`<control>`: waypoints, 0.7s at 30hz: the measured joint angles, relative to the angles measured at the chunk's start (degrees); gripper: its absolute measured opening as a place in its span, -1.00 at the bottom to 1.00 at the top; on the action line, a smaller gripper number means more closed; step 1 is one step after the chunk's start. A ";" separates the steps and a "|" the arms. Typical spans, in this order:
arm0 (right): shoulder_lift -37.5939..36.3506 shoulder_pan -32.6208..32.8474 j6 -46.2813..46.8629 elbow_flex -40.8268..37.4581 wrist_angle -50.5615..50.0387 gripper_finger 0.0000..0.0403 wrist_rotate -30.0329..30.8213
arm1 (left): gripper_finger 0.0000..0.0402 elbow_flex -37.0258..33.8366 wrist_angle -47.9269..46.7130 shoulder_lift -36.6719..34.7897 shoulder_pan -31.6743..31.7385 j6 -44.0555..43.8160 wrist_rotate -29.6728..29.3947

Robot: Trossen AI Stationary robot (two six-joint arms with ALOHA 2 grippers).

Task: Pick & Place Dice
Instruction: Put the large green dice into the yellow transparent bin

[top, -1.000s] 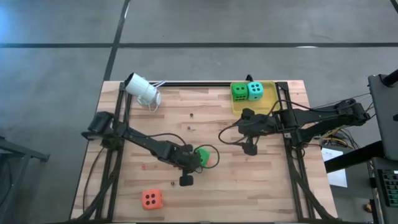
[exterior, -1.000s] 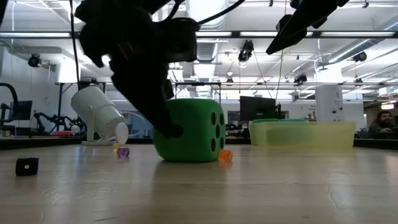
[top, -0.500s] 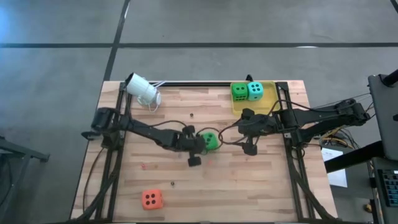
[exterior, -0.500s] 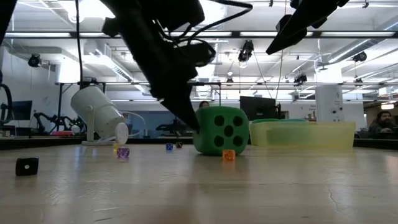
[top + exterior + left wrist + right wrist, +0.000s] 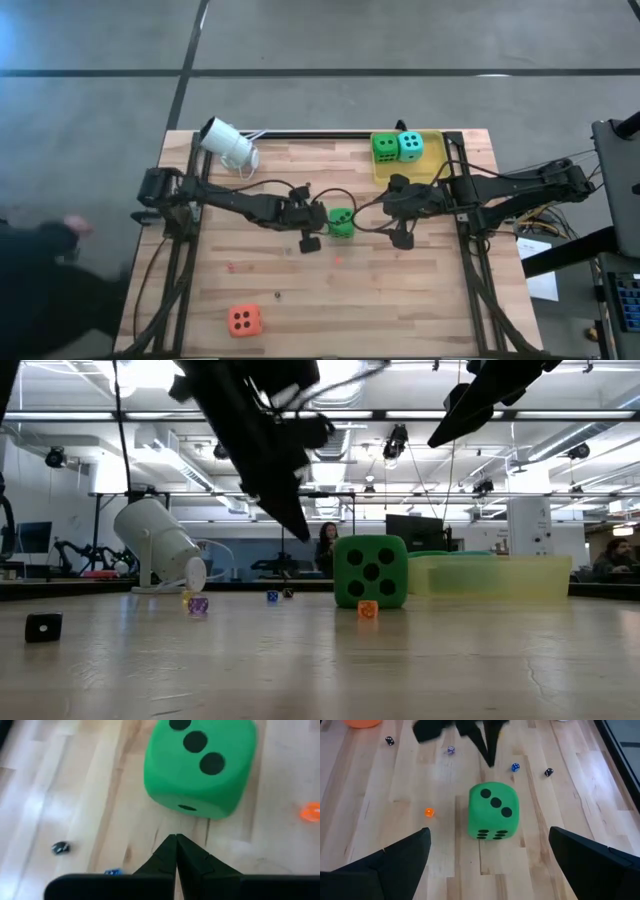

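Left gripper [image 5: 318,222] hangs just beside the green die [image 5: 341,222] near the middle of the table [image 5: 430,300], fingers pinched tight together with nothing between them; in the left wrist view the closed tips [image 5: 175,845] point at the die [image 5: 200,767] with a sliver of bare wood between. The die sits flat on the boards, three pips up, five facing the low camera [image 5: 370,571]. On its other side waits the right gripper [image 5: 392,212], fingers [image 5: 395,862] spread as wide as they go, holding nothing, die in front of them [image 5: 493,811]. At the far edge, the yellow tray [image 5: 432,158] holds a second green die [image 5: 385,146] and the teal die [image 5: 410,146], touching. The orange-red die [image 5: 244,320] sits alone near the front left. Tiny dice lie scattered on the wood, among them an orange one [image 5: 429,812] near the green die.
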 joint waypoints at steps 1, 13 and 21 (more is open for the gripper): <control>0.00 0.02 -0.12 0.00 -0.25 0.99 -0.02 | -0.94 0.00 -1.17 -1.14 -0.74 -0.40 -0.92; 0.72 0.02 0.07 0.00 0.87 0.99 0.09 | -0.94 -3.13 -6.21 -15.96 -10.95 -5.34 -8.01; 5.96 -0.11 -1.56 0.30 6.76 0.99 0.15 | -0.94 -9.35 -4.49 -25.20 -15.41 -9.46 -14.10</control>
